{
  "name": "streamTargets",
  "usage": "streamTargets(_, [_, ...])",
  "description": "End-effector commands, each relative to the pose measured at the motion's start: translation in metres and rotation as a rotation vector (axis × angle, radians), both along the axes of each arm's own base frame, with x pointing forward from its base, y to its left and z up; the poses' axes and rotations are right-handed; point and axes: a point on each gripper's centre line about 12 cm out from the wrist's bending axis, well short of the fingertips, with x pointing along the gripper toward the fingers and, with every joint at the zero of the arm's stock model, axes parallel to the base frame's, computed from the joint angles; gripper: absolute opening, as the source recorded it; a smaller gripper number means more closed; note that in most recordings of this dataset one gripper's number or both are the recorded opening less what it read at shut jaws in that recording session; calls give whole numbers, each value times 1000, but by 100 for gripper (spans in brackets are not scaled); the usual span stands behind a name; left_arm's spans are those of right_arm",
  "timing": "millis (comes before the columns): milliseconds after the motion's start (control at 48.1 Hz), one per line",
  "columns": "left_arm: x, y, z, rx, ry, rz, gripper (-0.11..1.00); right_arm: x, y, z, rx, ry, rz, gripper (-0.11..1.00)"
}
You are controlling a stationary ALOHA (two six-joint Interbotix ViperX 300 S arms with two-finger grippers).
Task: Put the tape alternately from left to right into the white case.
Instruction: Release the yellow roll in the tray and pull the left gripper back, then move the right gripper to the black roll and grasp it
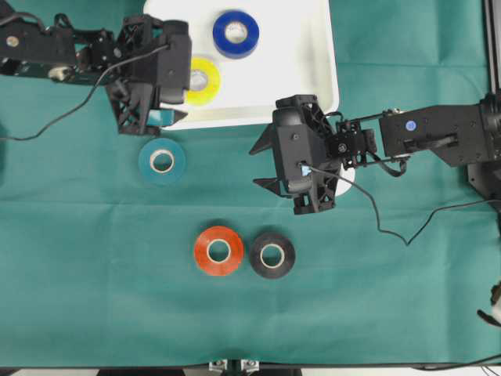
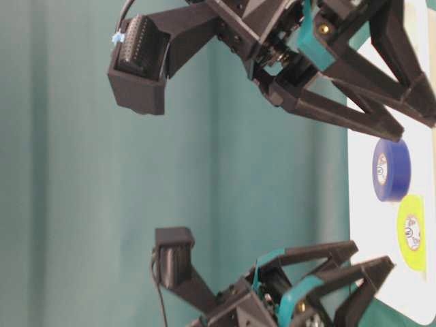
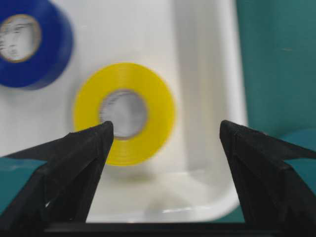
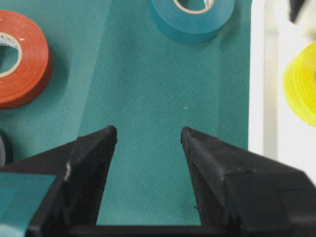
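Your left claw gapes wide and empty at the white case, where yellow tape and blue tape lie. The right claw, partly open, holds nothing. The teal tape, centre-left on the surface, looks light, rigid and glossy-slick: pinch across its ring wall.

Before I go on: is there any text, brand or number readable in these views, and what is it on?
No text is readable.
Blue roll: dark marks on its core label, too small to read.
Yellow roll: printed core label, too small; blurred in the left wrist view.
Blue sticker on the right arm: no legible mark.
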Motion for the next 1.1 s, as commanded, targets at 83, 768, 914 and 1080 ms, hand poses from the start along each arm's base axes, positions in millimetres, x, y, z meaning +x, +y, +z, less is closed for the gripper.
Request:
streamTargets(83, [-2,-21,14,-11,-43,-37,77,3,2,8,3,-30,4,65])
streamTargets(768, [-18,-83,-2,-170,18,-28,77,3,2,8,5,-30,2,65])
streamTargets(914, [-18,-84,-3,-173,21,-26,77,2,2,8,5,-29,2,65])
streamTargets(1080, [-18,-84,-3,-173,21,-26,77,2,1,8,7,-26,0,65])
